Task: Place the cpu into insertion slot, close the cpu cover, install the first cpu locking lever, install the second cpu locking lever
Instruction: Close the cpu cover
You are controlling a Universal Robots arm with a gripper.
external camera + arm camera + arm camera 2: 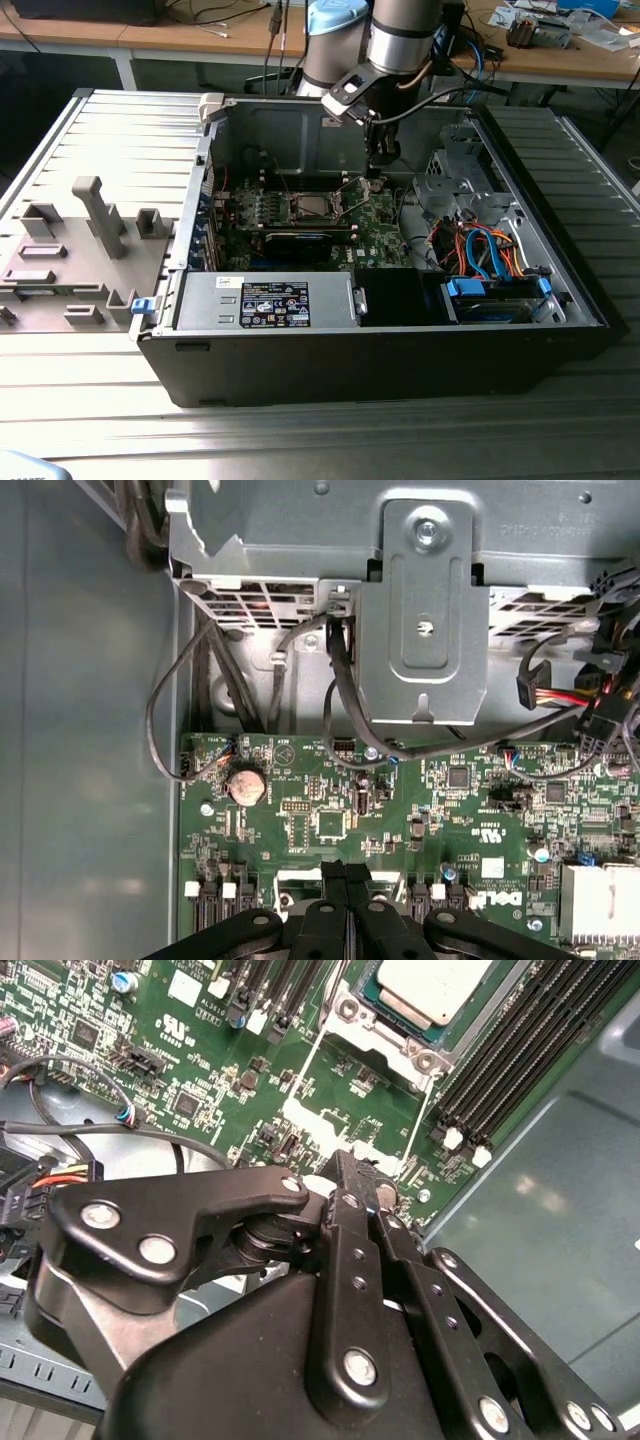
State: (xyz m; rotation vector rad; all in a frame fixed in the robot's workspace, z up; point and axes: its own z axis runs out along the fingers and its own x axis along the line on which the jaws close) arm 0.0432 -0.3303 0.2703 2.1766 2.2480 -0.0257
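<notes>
The black metal fingers (345,1250) of the gripper (350,1175) are pressing together at their tips, with no gap and nothing showing between them. In the second wrist view the tips are hovering over the green motherboard (200,1060), just beside the free edge of the open cpu cover. I cannot tell whether they are touching it.

Beyond that edge, the cpu, a small flat square chip with a silvery-grey top (432,982), is sitting in the socket, and the cpu cover, a thin silvery metal frame plate (385,1035), is swung open away from it, towards the gripper. Long black memory slots (510,1050) are running alongside.

In the first wrist view a round coin battery (246,783) is sitting on the board beyond the fingertips.

In the exterior view the gripper is hanging inside the open black computer case (350,360), to the exterior view's right of the insertion slot, a small square silvery-rimmed socket (296,208).
</notes>
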